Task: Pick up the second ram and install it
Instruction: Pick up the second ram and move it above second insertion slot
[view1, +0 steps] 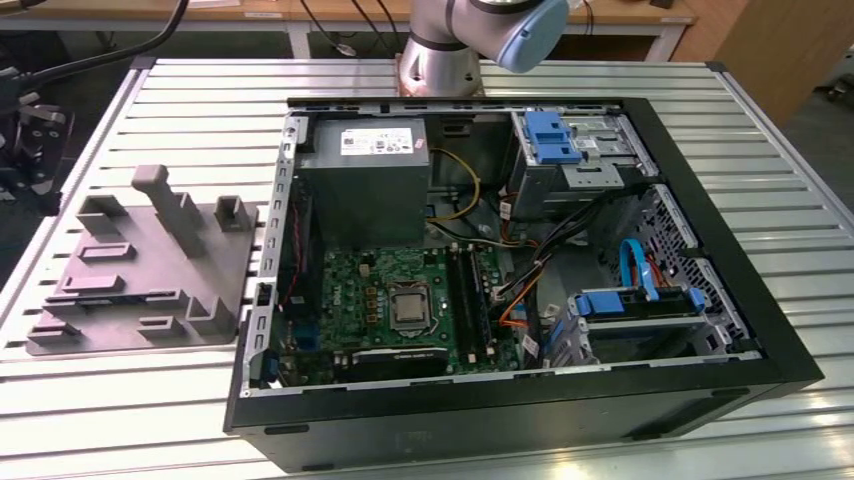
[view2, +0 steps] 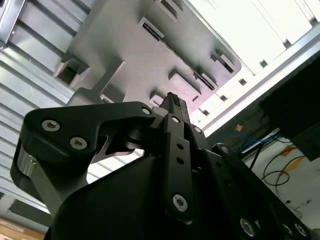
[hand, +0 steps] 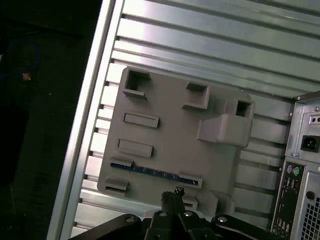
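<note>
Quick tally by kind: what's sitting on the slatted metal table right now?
Grey plastic fixture tray: 1
Open black computer case: 1
Thin dark-blue ram stick seated in the tray's long slot: 1
Total: 3

Your exterior view looks steeply down on the table from its near side. Both wrist views look past the tool onto the grey fixture, at the exterior view's left.
</note>
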